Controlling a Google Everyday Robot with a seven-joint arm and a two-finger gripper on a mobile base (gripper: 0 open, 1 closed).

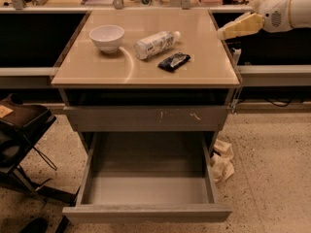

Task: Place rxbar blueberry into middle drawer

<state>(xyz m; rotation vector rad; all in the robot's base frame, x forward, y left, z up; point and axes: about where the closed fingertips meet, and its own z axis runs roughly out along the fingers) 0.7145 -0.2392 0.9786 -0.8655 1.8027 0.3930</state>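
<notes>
Diagonally, shiny blue-black snack bar [173, 61] just beside white-labelled plastic bottle [155, 43], long axis near-left to far-right, tan end effector [228, 30] right of bottle, grip indiscernible

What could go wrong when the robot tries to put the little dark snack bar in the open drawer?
The tan gripper hovers near the right edge of the beige tabletop, apart from the flat, dark-wrapped rxbar blueberry.
1. The white-labelled plastic bottle lies on its side right beside the bar; a reach might bump it rolling.
2. The bar's flat, shiny wrapper may slip.
3. The open gray metal middle drawer sits low; a bad drop could hit the speckled floor.
</notes>
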